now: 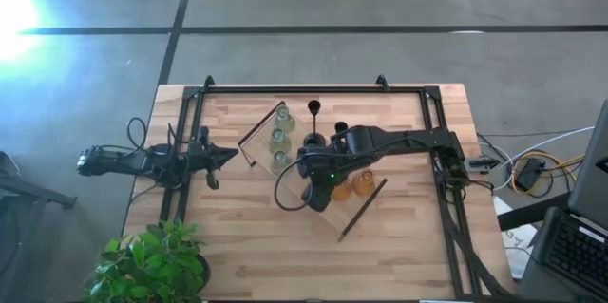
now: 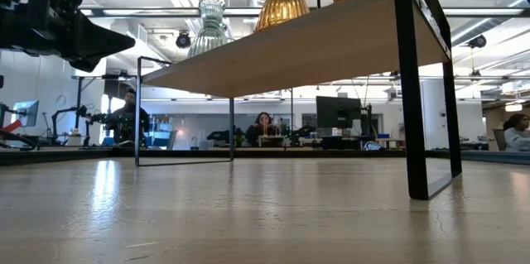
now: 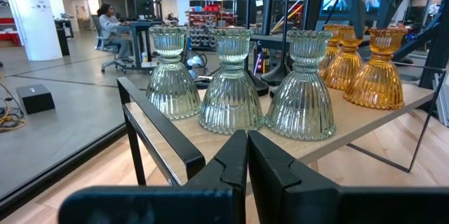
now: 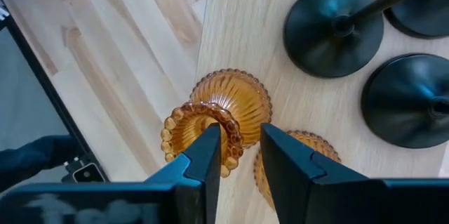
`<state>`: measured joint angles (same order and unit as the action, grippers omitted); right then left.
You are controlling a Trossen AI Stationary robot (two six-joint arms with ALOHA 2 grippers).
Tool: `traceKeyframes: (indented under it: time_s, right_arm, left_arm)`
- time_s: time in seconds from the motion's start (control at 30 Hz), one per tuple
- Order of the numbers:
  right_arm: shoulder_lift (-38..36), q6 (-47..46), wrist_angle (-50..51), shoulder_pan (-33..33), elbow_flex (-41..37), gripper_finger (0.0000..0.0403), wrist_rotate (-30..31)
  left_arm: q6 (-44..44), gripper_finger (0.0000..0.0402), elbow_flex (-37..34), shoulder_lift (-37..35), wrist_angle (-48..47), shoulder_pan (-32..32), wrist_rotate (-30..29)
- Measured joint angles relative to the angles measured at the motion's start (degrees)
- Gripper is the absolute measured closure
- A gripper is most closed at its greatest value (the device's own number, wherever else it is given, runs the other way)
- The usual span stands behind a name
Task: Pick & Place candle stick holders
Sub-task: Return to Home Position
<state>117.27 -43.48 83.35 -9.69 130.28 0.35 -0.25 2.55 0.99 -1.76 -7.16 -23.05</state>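
Observation:
A wooden board with black handles (image 1: 334, 219) stands raised on the table, and all the holders stand on it by their bases. These are three pale green glass holders (image 1: 279, 139), three black ones (image 1: 314, 124) and amber ones (image 1: 363, 185). My right gripper (image 4: 241, 147) points down over one amber holder (image 4: 235, 97), slightly open. One finger is over its hollow top and the other is outside its rim. My left gripper (image 1: 226, 156) is shut and empty, level, just left of the board and facing the green holders (image 3: 231, 83). My right gripper's fingers stand on either side of the amber holder's beaded top rim (image 4: 235, 136), coming from above. A gap shows between the rim and the outer finger (image 4: 280, 161). I cannot tell whether the inner finger (image 4: 209, 155) touches the rim. The holder stands upright on the board.
A second amber holder (image 4: 309, 147) stands right beside the outer finger, and black round bases (image 4: 333, 24) stand close by. A black frame (image 1: 304, 89) runs around the table. A potted plant (image 1: 152, 265) is at the near left corner. People sit in the room beyond.

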Motion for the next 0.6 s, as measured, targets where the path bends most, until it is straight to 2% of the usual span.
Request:
traceKeyframes:
  time_s: [0.6]
  right_arm:
    - [0.0, 0.0, 0.5, 0.2, 0.0, 0.0305, 1.4]
  left_arm:
    - [0.0, 0.0383, 0.0, 0.0, 0.0, 0.0, 0.0]
